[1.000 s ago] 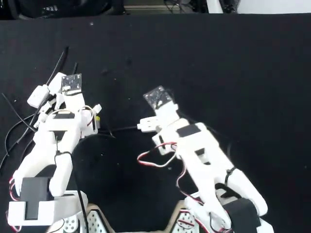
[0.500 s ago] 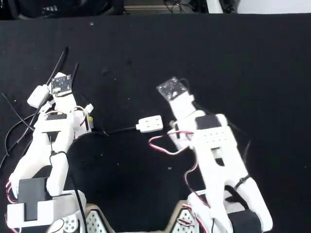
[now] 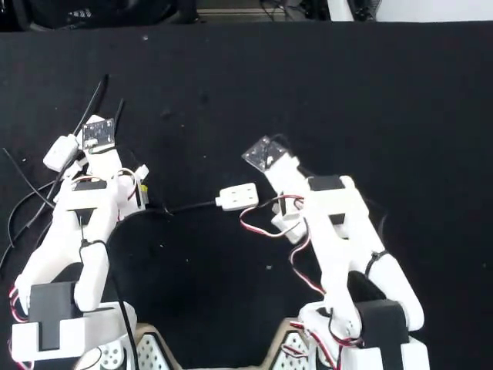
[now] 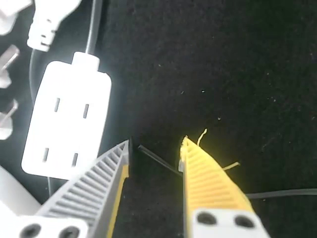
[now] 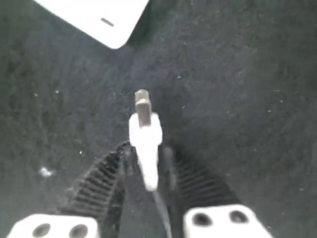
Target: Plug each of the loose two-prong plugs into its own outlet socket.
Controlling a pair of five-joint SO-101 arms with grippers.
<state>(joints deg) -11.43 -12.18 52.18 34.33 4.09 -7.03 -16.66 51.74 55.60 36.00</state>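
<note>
A: Which step are you on?
B: Insertion. Your right claw (image 5: 146, 149) is loose around a white plug (image 5: 144, 135), prongs facing the outlet block (image 5: 94, 15) nearby, apart from it. Your left claw (image 4: 155, 146) hangs released beside a second outlet (image 4: 67, 126).
A: Next?
B: Probably align prongs with slots, then push

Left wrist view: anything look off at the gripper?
Yes. On the left gripper, the yellow finger has thin wisps sticking off its tip, like frayed tape or print stringing. A thin black cable also crosses the gripper's open gap, beside the outlet block.
</note>
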